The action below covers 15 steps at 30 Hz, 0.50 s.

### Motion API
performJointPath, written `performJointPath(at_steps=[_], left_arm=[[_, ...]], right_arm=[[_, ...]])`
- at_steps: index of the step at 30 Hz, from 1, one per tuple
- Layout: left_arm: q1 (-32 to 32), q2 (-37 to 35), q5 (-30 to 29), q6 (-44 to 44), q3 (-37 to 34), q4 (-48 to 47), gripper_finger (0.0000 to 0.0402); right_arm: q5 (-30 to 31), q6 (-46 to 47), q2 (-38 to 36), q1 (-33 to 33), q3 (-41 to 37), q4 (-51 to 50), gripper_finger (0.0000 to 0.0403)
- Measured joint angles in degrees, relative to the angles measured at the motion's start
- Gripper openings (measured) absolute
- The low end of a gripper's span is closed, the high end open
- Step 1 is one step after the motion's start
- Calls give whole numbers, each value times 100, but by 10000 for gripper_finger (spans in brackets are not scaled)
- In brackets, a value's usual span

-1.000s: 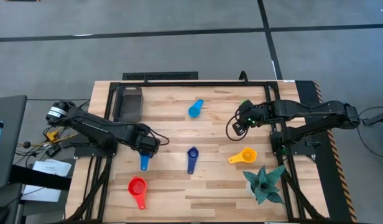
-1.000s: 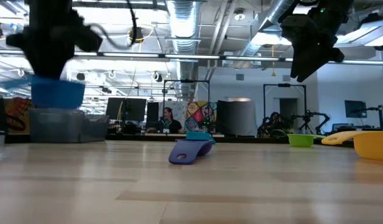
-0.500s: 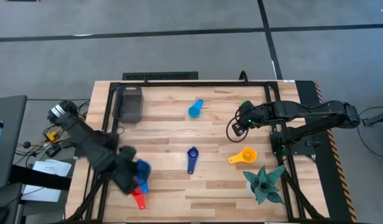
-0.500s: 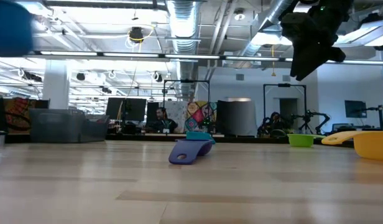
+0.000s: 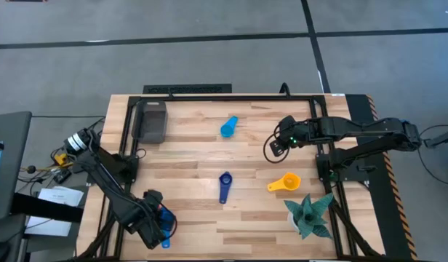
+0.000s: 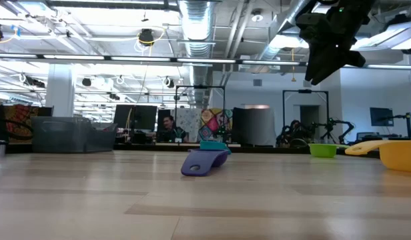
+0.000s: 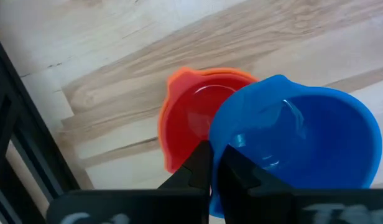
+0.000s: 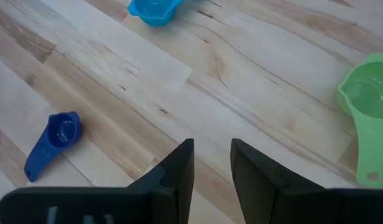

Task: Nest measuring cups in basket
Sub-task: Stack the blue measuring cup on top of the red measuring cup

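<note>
red cup (image 7: 191, 118) is sitting half hidden under the blue cup (image 7: 297, 137) that the left gripper (image 7: 210, 168) is pinching; right gripper (image 8: 211, 163) is hovering slightly open, empty, near the green cup (image 8: 365, 93).

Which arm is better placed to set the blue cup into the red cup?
Left. Its gripper is shut on the blue cup, held right over the red cup at the table's near left. The right gripper hangs open and empty across the table, near the green cup.
</note>
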Motion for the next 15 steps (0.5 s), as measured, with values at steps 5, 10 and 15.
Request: performJointPath(at_steps=[5,10,15], left_arm=[[-94,-32,119,-13,1,-49,0],[-294,-35,418,-74,1,-242,0],[-363,-37,451,-103,1,-472,0]], right_arm=[[-11,-11,0,2,0,-4,128],[-26,-11,0,4,0,-4,128],[-20,-38,0,1,0,3,130]])
